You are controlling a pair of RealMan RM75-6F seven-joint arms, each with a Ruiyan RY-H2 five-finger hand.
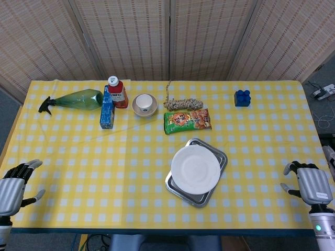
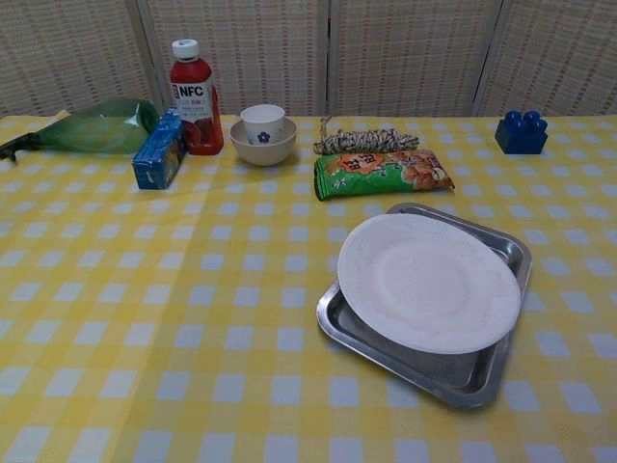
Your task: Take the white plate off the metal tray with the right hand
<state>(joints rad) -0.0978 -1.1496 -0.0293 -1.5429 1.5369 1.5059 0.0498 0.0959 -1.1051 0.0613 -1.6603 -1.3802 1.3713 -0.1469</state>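
A round white plate (image 1: 195, 169) (image 2: 427, 282) lies on a rectangular metal tray (image 1: 218, 153) (image 2: 482, 378) just right of the table's middle, covering most of it. My right hand (image 1: 310, 184) hovers at the table's right front corner, well right of the tray, fingers apart and holding nothing. At the left front corner, far from the tray, my left hand (image 1: 15, 186) is likewise open and empty. Neither hand shows in the chest view.
Behind the tray lie a green snack bag (image 1: 187, 121) (image 2: 382, 174) and a coiled rope (image 1: 183, 104). To either side of these are a bowl with a cup (image 1: 144, 104), a red bottle (image 1: 117, 91), a blue box (image 1: 107, 107), a green spray bottle (image 1: 73, 100) and a blue block (image 1: 242, 98).
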